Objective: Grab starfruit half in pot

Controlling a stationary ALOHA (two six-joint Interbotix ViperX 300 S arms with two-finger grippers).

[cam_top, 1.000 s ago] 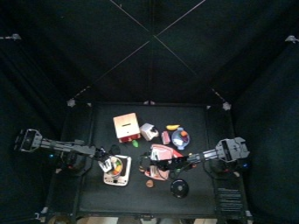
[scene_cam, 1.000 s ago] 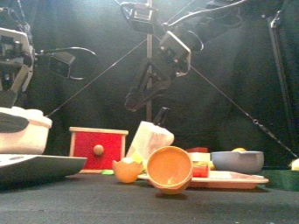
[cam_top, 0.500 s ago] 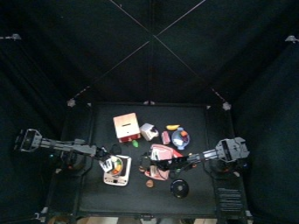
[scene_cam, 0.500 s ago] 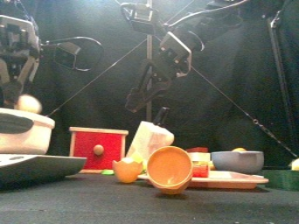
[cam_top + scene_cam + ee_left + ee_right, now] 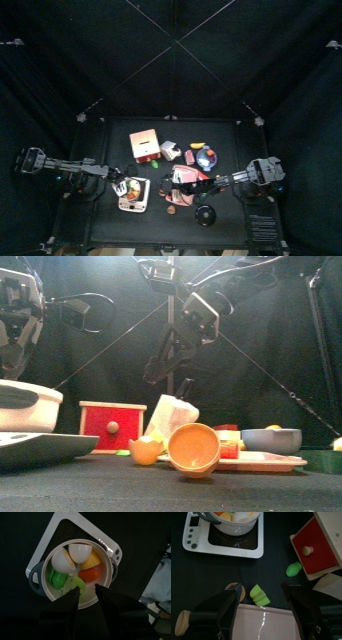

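On the left side of the tabletop (image 5: 154, 232) the left pincer (image 5: 85, 594) hangs over the pot (image 5: 41, 591), jaws spread wide and gripping nothing. The pot is a pale round-walled container sitting on a white stove plate (image 5: 75, 523) (a panel with small knobs shows along one edge). Inside it lie several toy foods: the starfruit half (image 5: 72, 586), bright yellow-green, at about 6 o'clock of the pot's inside, just ahead of the left jaw's tip; a darker green piece (image 5: 57, 577) at 8 o'clock; a white egg-like piece (image 5: 64, 561) at 10 o'clock; a white cup shape (image 5: 81, 551) at 12; a yellow wedge (image 5: 92, 560) at 2; an orange piece (image 5: 89, 574) at 4.

Toward the middle, a red box (image 5: 318, 545) with a wooden knob stands at 12 o'clock of the pot in the top view. A green pod (image 5: 294, 569) lies just beside it, and a green wedge (image 5: 259, 594) near a pink tray (image 5: 264, 623).

On the right, the right pincer (image 5: 263, 598) hovers over that tray, jaws wide apart and empty.
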